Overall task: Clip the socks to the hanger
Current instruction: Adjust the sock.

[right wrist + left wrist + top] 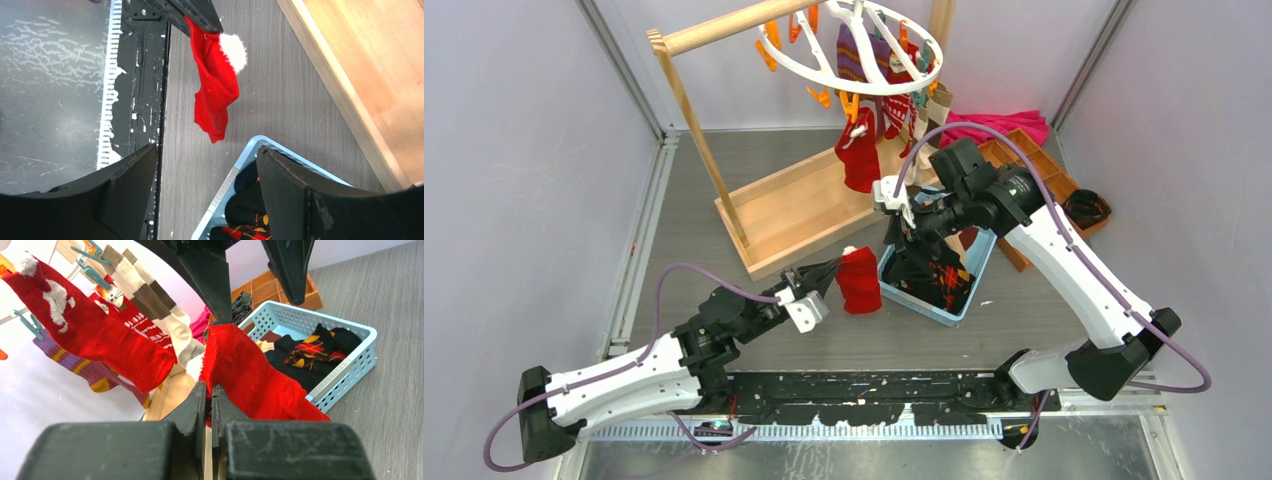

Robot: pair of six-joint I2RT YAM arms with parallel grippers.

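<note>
My left gripper (832, 270) (210, 388) is shut on the cuff edge of a red sock with a white pompom (859, 283) (252, 375) (216, 82). The sock hangs above the table, just left of a light blue basket (921, 308) (350, 367) (239, 165). Black plaid socks (946, 280) (315, 347) (247, 231) lie in the basket. Over its near-left corner my right gripper (902, 228) (205, 167) stands open, holding nothing. A white round hanger (796, 62) with orange clips hangs from the wooden rack (724, 30). Several socks are clipped there, among them a red one (859, 150) (95, 337).
The rack's wooden base tray (799, 210) lies behind the held sock. An orange compartment tray (1034, 160), a pink cloth (1014, 125) and a small black object (1087, 208) sit at the back right. Walls close in both sides.
</note>
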